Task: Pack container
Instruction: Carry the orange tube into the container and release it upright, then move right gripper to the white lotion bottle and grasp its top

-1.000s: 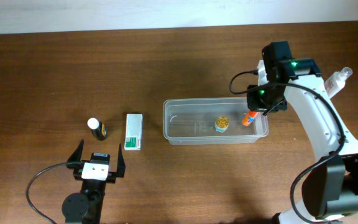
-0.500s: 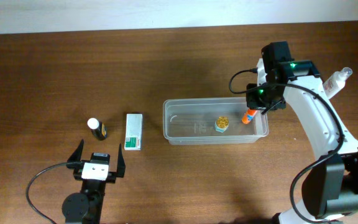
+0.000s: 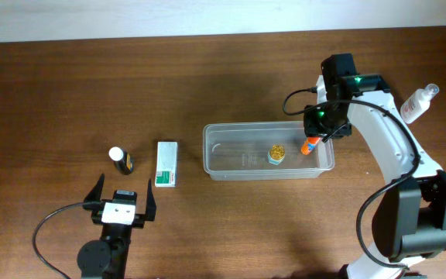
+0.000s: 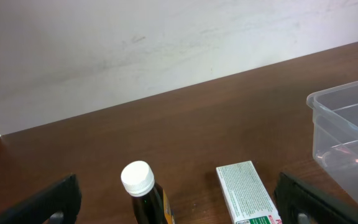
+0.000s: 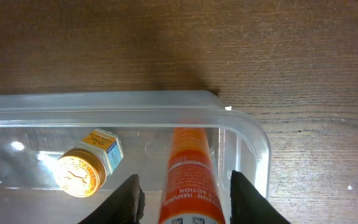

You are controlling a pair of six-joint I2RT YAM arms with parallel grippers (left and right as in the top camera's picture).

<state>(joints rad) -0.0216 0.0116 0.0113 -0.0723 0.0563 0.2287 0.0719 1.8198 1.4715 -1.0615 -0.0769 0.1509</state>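
The container (image 3: pixel 210 152) is a clear rectangular tub at the table's middle. Inside it sit a small jar with a gold lid (image 3: pixel 276 153) and an orange tube (image 3: pixel 308 145), which leans at the tub's right end. My right gripper (image 3: pixel 321 128) hangs over that end. In the right wrist view its fingers (image 5: pixel 185 202) are open on either side of the orange tube (image 5: pixel 190 174), with gaps on both sides, and the jar (image 5: pixel 82 168) lies to the left inside the tub (image 5: pixel 104 115). My left gripper (image 3: pixel 121 203) is open and empty near the front edge.
A dark bottle with a white cap (image 3: pixel 118 158) and a white-and-green box (image 3: pixel 166 163) stand left of the tub; both also show in the left wrist view, the bottle (image 4: pixel 143 186) and the box (image 4: pixel 247 193). A clear spray bottle (image 3: pixel 418 102) lies at the far right.
My right gripper has moved down slightly. The orange tube stays at the tub's right end. The left arm has not moved.
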